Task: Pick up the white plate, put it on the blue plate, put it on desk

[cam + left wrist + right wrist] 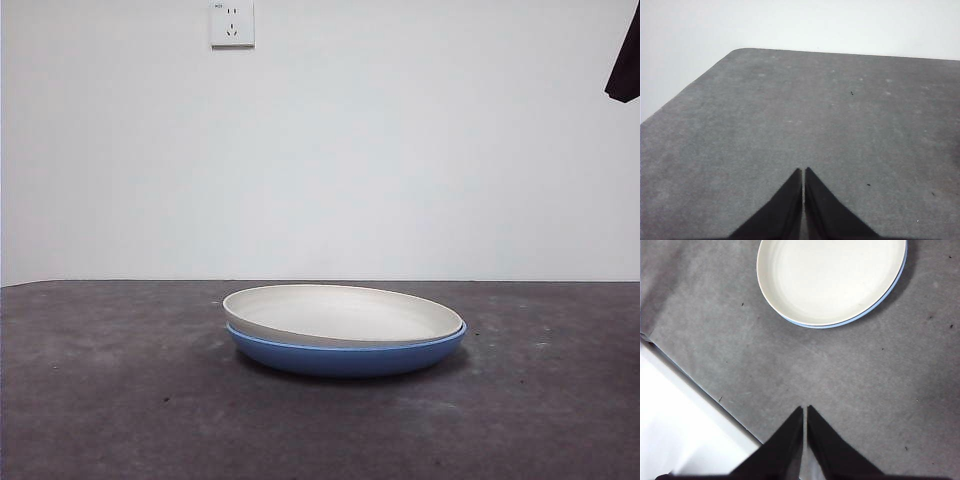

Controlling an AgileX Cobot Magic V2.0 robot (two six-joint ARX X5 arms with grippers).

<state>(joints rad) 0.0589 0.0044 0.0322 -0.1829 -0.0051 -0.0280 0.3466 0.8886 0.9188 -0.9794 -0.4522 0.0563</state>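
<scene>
The white plate [345, 312] lies nested in the blue plate [345, 356] at the middle of the desk [110, 400]. From the right wrist view, the white plate [832, 277] covers nearly all of the blue plate [890, 290], which shows only as a thin rim. My right gripper [804, 412] is shut and empty, raised above the desk well short of the plates. A black tip at the top right corner of the front view is an arm [625, 65]. Shut as well, my left gripper [803, 174] hangs over bare desk [790, 115], with no plate in its view.
The desk's edge [700, 395] runs close beside my right gripper, with white floor beyond it. In the left wrist view the desk's rounded far corner [737, 51] meets the pale wall. A wall socket [232, 23] sits high on the white wall behind.
</scene>
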